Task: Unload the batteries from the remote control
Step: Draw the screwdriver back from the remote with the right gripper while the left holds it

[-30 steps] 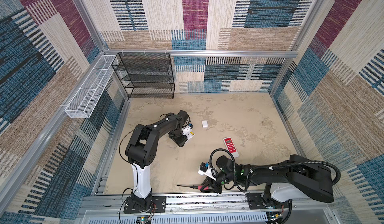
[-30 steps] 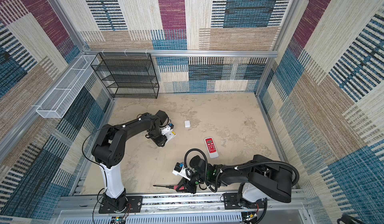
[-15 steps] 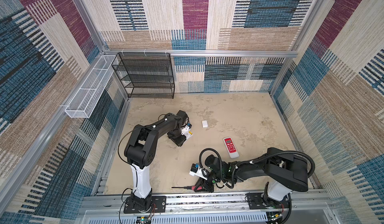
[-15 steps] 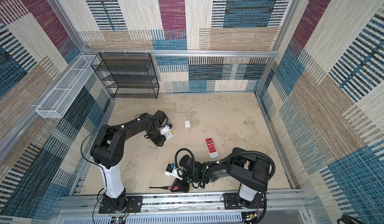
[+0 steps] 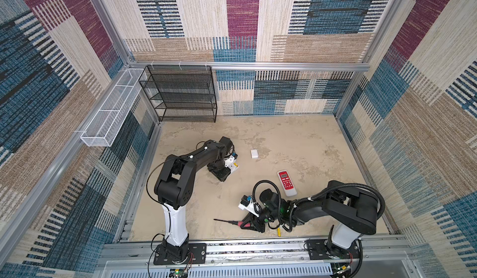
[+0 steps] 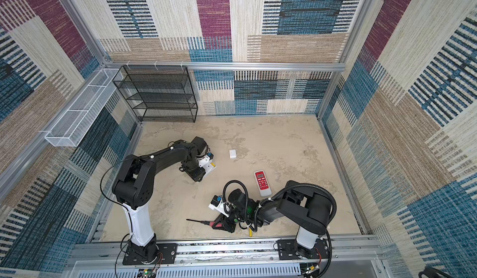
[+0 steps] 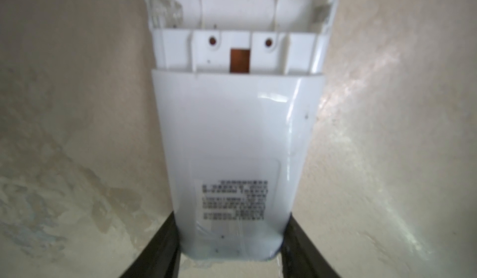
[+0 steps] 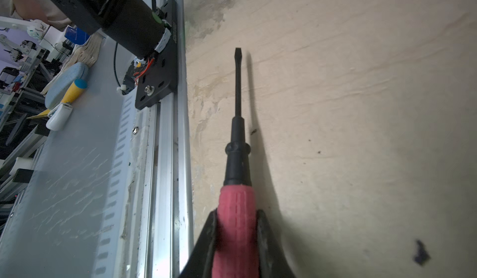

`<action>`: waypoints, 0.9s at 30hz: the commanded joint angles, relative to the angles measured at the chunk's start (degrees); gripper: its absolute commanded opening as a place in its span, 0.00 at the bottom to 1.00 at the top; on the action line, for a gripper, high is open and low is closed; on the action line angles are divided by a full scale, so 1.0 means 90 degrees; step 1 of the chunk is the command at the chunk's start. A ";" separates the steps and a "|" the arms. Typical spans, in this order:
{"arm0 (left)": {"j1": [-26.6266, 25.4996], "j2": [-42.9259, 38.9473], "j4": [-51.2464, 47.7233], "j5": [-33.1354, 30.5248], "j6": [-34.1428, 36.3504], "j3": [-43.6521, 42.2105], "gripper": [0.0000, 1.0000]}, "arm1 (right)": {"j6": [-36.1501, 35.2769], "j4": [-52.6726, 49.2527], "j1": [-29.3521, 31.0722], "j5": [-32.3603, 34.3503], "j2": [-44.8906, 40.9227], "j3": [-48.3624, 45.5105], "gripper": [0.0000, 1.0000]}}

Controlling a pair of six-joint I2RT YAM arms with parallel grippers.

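Near the front rail (image 5: 258,249), beneath your right arm: yellow battery (image 5: 278,232) lies loose, long axis toward that rail | right gripper (image 8: 237,220) clenches the screwdriver (image 8: 237,145), shaft along the rail | left gripper (image 7: 229,248) grasps the white remote (image 7: 232,124), bay uncovered | table (image 5: 296,140) roomy behind.

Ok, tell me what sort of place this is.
Probably a robot test cell in a lab: left arm and right arm bolted to an aluminium rail, patterned walls boxing in the table, workshop clutter beyond the rail.
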 commanded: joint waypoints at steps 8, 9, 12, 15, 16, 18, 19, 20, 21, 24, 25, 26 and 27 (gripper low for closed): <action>0.0261 0.0038 -0.0201 -0.0585 -0.0499 0.0269 0.35 | 0.0284 -0.0724 -0.0192 0.0952 -0.0145 0.0021 0.00; 0.0312 0.0043 -0.0211 -0.0642 -0.0545 0.0299 0.35 | 0.0323 -0.0720 -0.0220 0.0998 -0.0192 -0.0017 0.00; 0.0461 0.0057 -0.0209 -0.0691 -0.0678 0.0396 0.35 | 0.0416 -0.0729 -0.0284 0.1173 -0.0411 -0.0171 0.00; 0.0577 0.0123 -0.0206 -0.0729 -0.0788 0.0515 0.35 | 0.0557 -0.0823 -0.0308 0.1382 -0.0715 -0.0289 0.00; 0.0594 0.0143 -0.0215 -0.0740 -0.0803 0.0553 0.35 | 0.0664 -0.0866 -0.0322 0.1515 -0.0857 -0.0333 0.00; 0.0633 0.0183 -0.0230 -0.0732 -0.0871 0.0596 0.35 | 0.0859 -0.0936 -0.0346 0.1785 -0.1171 -0.0452 0.00; 0.0648 0.0193 -0.0230 -0.0719 -0.0893 0.0599 0.35 | 0.0981 -0.1001 -0.0378 0.1932 -0.1298 -0.0487 0.00; 0.0676 0.0203 -0.0223 -0.0694 -0.0938 0.0608 0.35 | 0.1094 -0.1067 -0.0435 0.2070 -0.1433 -0.0542 0.00; 0.0700 0.0213 -0.0221 -0.0659 -0.0981 0.0616 0.35 | 0.1172 -0.1081 -0.0493 0.2112 -0.1545 -0.0588 0.00; 0.0717 0.0243 -0.0216 -0.0556 -0.0961 0.0604 0.35 | 0.1325 -0.1258 -0.0683 0.2281 -0.1876 -0.0669 0.00; 0.0714 0.0243 -0.0207 -0.0524 -0.0932 0.0590 0.35 | 0.1326 -0.1348 -0.0737 0.2317 -0.1951 -0.0653 0.00; 0.0712 0.0243 -0.0199 -0.0499 -0.0901 0.0575 0.35 | 0.1336 -0.1450 -0.0786 0.2355 -0.2018 -0.0614 0.00; 0.0713 0.0243 -0.0196 -0.0465 -0.0871 0.0561 0.35 | 0.1321 -0.1546 -0.0822 0.2370 -0.2078 -0.0578 0.00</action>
